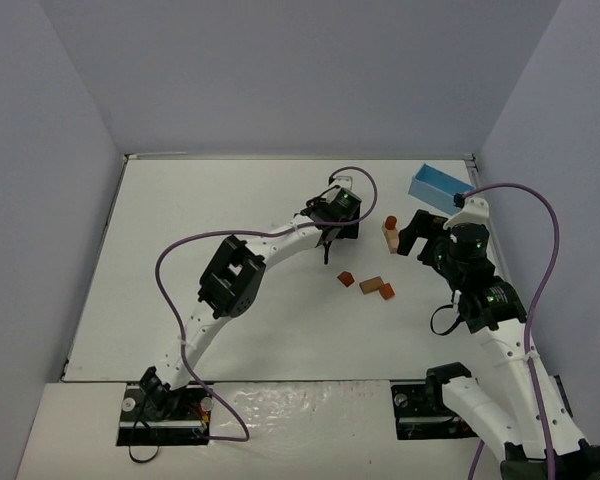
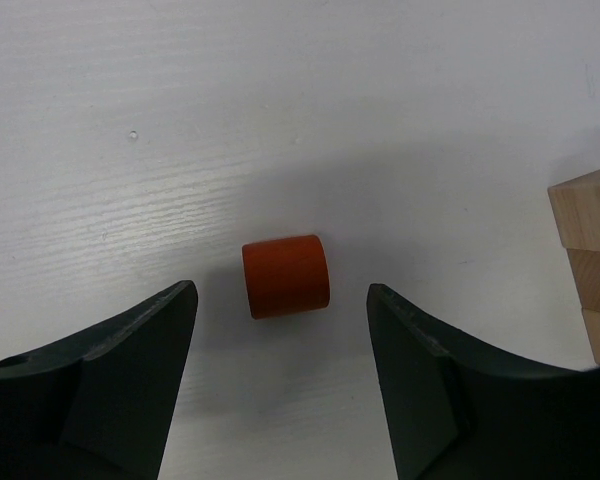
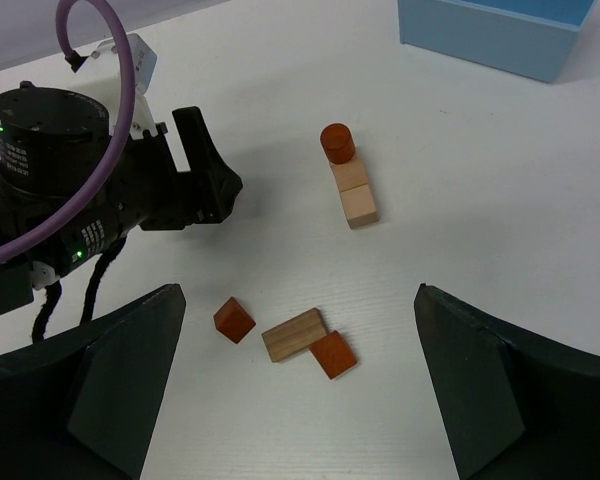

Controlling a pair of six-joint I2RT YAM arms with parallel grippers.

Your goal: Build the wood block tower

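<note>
1. Strips of bare white table point(image 2: 220, 180) are showing on both sides of the orange wooden cylinder point(image 2: 286, 275), inside the spread fingers of the left gripper point(image 2: 280, 295).
2. Tan wooden blocks point(image 2: 590, 250) are crowding the room just beyond one finger.
3. A light blue rectangular box point(image 1: 438, 187) is blocking the far right corner.
4. Three small loose wooden blocks point(image 1: 371, 285) are cluttering the middle.

I can read no writing in any of my views. The blocks point(image 3: 357, 205), the blue box point(image 3: 490, 40) and the bench point(image 3: 500, 230) show no legible letters, numbers, labels or brand marks.
</note>
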